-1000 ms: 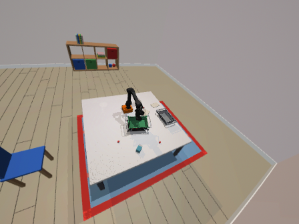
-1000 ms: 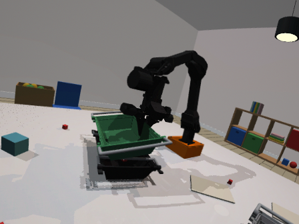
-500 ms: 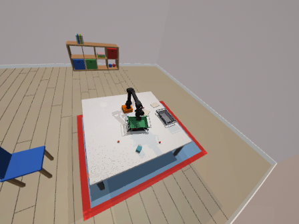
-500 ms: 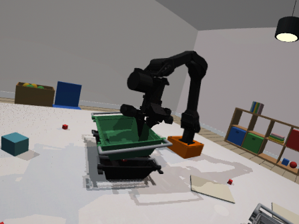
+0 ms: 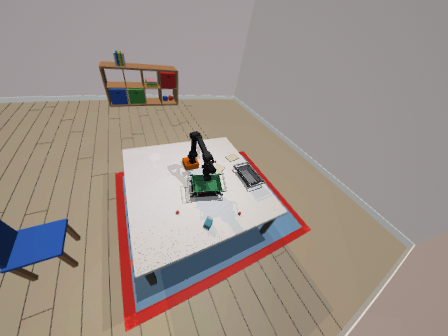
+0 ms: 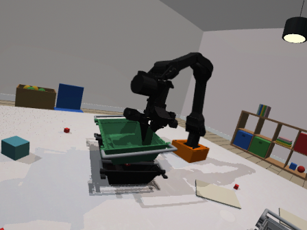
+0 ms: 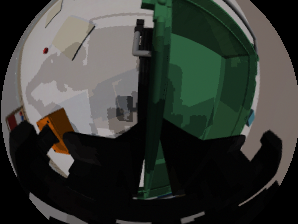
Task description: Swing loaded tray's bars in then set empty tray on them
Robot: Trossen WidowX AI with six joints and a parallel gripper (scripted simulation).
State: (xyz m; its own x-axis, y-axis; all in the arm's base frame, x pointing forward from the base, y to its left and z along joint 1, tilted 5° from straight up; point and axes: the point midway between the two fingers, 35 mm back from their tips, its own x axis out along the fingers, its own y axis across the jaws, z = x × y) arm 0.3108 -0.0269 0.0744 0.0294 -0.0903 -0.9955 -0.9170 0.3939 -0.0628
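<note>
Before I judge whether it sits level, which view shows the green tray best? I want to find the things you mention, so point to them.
The exterior view: it shows the green tray [image 5: 206, 183] [image 6: 120, 138] [image 7: 195, 75] from the side, above the black tray [image 6: 131, 176]. The top view shows it small, its outline from above; the wrist view shows only part, its wall between the gripper's fingers.
</note>
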